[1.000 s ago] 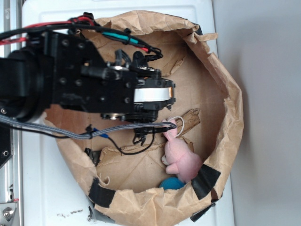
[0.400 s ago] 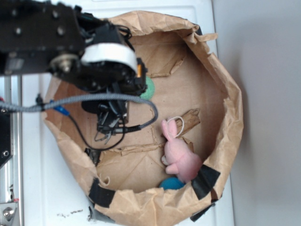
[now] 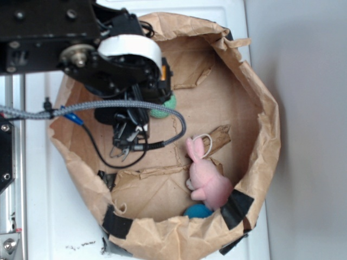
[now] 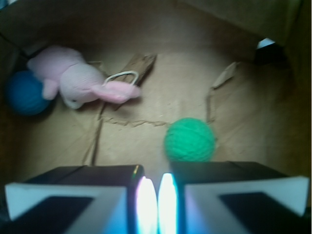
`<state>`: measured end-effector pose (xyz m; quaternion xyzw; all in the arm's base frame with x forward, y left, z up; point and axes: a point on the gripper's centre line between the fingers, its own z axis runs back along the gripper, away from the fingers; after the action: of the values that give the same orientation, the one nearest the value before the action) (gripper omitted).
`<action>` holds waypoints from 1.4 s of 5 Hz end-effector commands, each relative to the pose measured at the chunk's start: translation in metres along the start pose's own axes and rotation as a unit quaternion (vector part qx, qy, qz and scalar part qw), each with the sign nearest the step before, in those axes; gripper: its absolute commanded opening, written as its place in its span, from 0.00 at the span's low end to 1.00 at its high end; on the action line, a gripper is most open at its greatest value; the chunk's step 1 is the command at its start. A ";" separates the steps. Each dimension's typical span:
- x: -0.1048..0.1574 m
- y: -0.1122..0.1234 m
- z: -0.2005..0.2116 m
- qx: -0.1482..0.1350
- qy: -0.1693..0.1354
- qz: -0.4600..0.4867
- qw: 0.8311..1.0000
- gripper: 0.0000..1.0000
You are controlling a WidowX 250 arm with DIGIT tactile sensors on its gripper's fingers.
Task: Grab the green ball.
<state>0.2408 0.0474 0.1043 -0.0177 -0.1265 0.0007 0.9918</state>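
Inside a round tub lined with crumpled brown paper (image 3: pixel 260 108), the green ball (image 4: pixel 189 139) is seen resting on the paper floor. From the wrist view it lies just beyond the end effector (image 4: pixel 157 195), a little to the right of its centre line, and is not touched by it. The two fingers (image 4: pixel 146 197) are shown drawn nearly together, with only a thin gap left between them, and nothing is held. From the exterior view the ball (image 3: pixel 164 107) is mostly hidden under the black arm (image 3: pixel 81 49), with only a green edge showing at the arm's right side, near the middle of the tub. A pink plush bunny (image 3: pixel 207 179) is seen lying near the right wall of the tub, well apart from the ball, and a blue ball (image 3: pixel 197 210) is tucked just beside it against the near wall. The tub is set on a white surface (image 3: pixel 49 216). Patches of black tape (image 3: pixel 236 208) are stuck on the rim.
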 end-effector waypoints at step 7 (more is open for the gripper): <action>-0.038 0.024 -0.035 0.054 -0.018 -0.036 0.998 0.00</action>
<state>0.2075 0.0617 0.0537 0.0342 -0.1299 -0.0304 0.9905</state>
